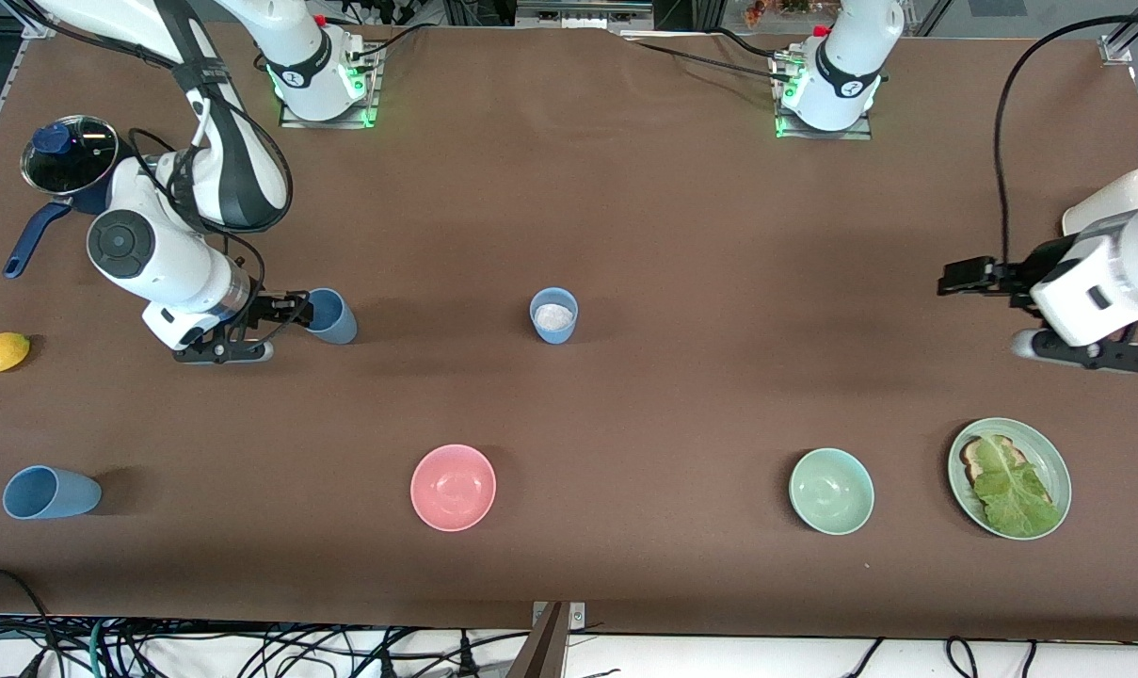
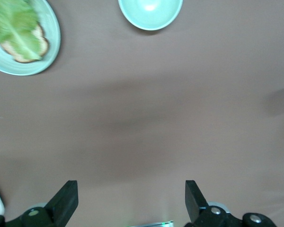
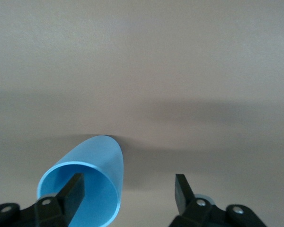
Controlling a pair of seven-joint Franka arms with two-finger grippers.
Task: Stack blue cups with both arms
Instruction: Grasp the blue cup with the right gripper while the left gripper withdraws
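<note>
The right end effector (image 1: 297, 311), low at the right arm's end of the desk (image 1: 625, 217), is spread, one finger above the mouth of an upright blue cup (image 1: 331, 315). A second blue cup (image 1: 554, 314) stands mid-desk, and a third (image 1: 49, 492) lies nearer the front camera. The left end effector (image 1: 954, 278) moves, spread, above bare desk.

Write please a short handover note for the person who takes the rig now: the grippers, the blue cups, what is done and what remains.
Right gripper: open, one finger above the mouth of a blue cup at the right arm's end of the table, not closed on it.
Left gripper: open, empty, moving above bare table at the left arm's end.
Second cup: upright at mid-table, whitish inside bottom.
Third cup: nearer the front camera, same end as the first.
Done: nothing stacked.
Left: grip, lift, stack all three.
</note>
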